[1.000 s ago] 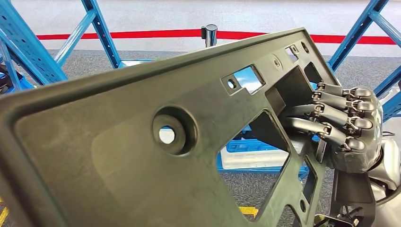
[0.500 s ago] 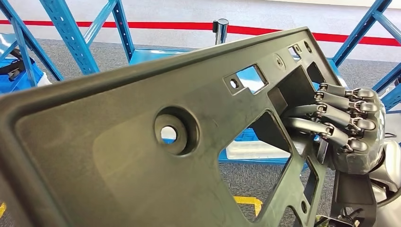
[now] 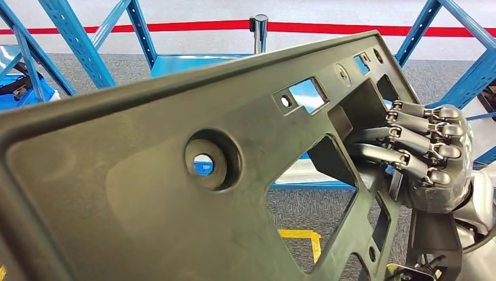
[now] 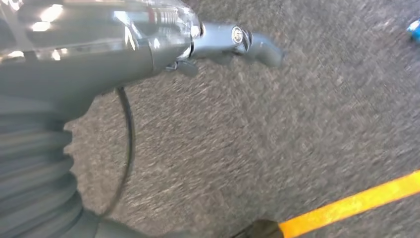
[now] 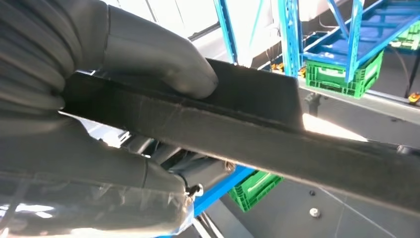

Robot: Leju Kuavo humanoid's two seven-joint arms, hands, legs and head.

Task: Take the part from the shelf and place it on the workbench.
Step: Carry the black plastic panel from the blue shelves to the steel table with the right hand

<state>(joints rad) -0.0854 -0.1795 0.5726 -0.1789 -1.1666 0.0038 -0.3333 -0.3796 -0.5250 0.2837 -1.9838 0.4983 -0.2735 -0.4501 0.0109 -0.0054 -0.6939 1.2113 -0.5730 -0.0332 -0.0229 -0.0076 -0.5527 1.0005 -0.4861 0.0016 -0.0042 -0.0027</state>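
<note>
One dark part is gripped at its edge by the right hand; whether the left hand is released or clenched cannot be told.

No text, label, brand, number or sign can be read in any of the views.
</note>
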